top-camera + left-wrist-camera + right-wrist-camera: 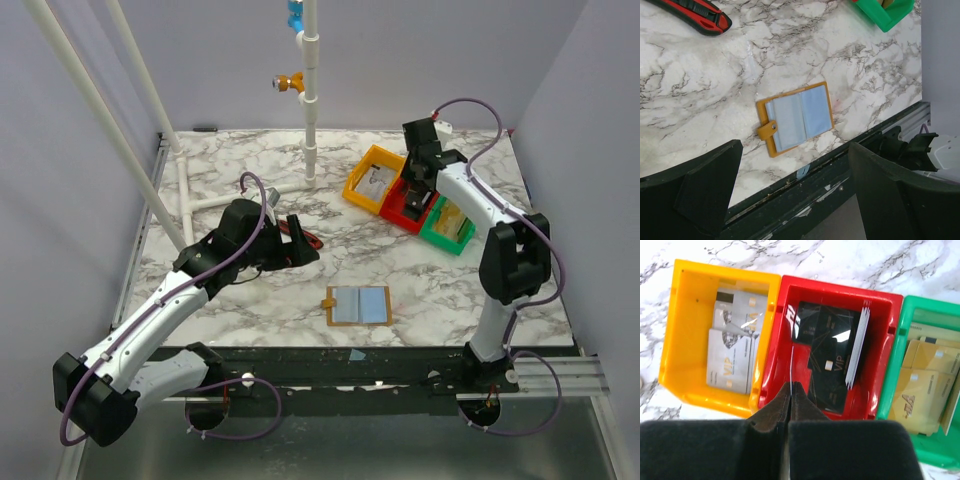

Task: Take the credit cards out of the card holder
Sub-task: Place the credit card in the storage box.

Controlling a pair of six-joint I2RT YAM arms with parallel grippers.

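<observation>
Left wrist: knife (695,12) beyond card holder (795,118)

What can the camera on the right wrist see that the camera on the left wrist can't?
Only the right wrist camera sees the yellow bin with silver cards, the red bin with black cards, and the right gripper pinched shut. Only the left wrist camera sees the card holder lying open on the table, the red-and-black knife, and the left gripper opened wide. Both see the green bin and the marble table.
</observation>
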